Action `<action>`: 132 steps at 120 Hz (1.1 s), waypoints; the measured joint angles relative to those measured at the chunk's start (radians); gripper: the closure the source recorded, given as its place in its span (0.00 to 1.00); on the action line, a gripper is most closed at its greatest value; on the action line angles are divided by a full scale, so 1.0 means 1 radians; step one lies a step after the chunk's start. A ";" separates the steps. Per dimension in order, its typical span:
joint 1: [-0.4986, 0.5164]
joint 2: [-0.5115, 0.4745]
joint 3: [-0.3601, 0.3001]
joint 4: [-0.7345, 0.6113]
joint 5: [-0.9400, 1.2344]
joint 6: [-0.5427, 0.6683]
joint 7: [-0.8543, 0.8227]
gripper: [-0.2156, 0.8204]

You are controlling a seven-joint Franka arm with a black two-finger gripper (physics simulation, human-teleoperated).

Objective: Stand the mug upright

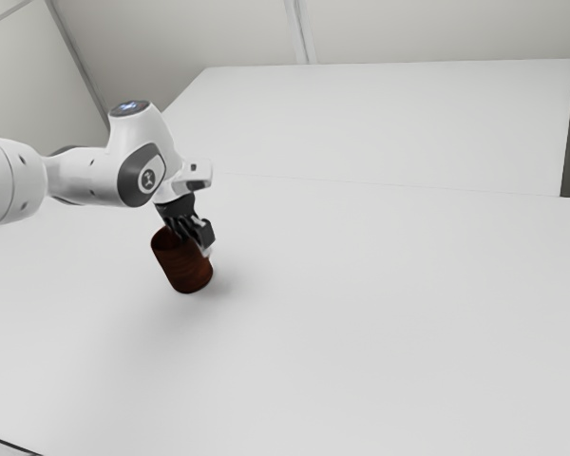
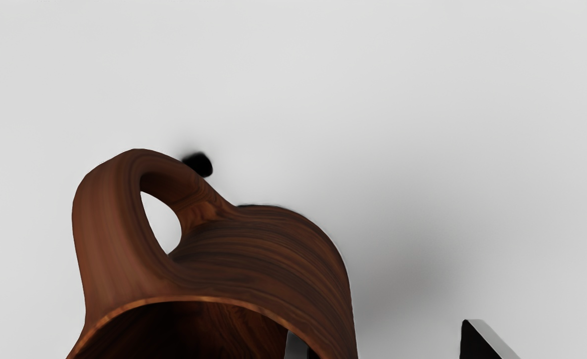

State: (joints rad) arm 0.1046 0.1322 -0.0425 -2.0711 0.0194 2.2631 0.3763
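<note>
Brown wood, dark-grained: a mug [image 1: 188, 266] with a broad looped handle [image 2: 105, 234], at the white table [image 1: 361, 313], directly below the arm's hand. Exterior view: body slanting, the mouth raised and toward that view's left, the base lower and toward its right. Whether the base sits flat, cannot tell.

Black two-finger claw [image 1: 195, 240] at the mouth of the mug, reaching down from above. Its fingers stand apart, on either side of one stretch of the mug's wall. Wrist view: one fingertip [image 2: 296, 346] is inside the mouth, close to the inner face of the wall; whether it touches, cannot tell. The other fingertip [image 2: 490, 344], black with a pale grey edge, is outside the mug, with a gap between it and the outer wall. So the wall lies between the two but is not pinched. The handle is on the far side of the inner fingertip from the outer one, outside the span of the claw.

Small black patch [image 2: 200, 164] beside the outer curve of the handle (shadow, perhaps; hard to name). Softer grey shading [image 2: 403, 279] on the table beside the mug. Outward again: white arm [image 1: 90, 176] with dark grey joint covers, entering from the exterior view's left.
</note>
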 joint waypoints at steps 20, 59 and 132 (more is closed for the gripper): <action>-0.003 -0.067 -0.009 0.004 -0.001 -0.005 -0.026 0.35; -0.016 -0.054 -0.016 0.345 -0.019 -0.244 -0.061 0.24; -0.023 -0.010 -0.013 0.616 -0.043 -0.655 -0.135 0.21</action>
State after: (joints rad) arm 0.0814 0.1217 -0.0551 -1.4546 -0.0235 1.6078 0.2417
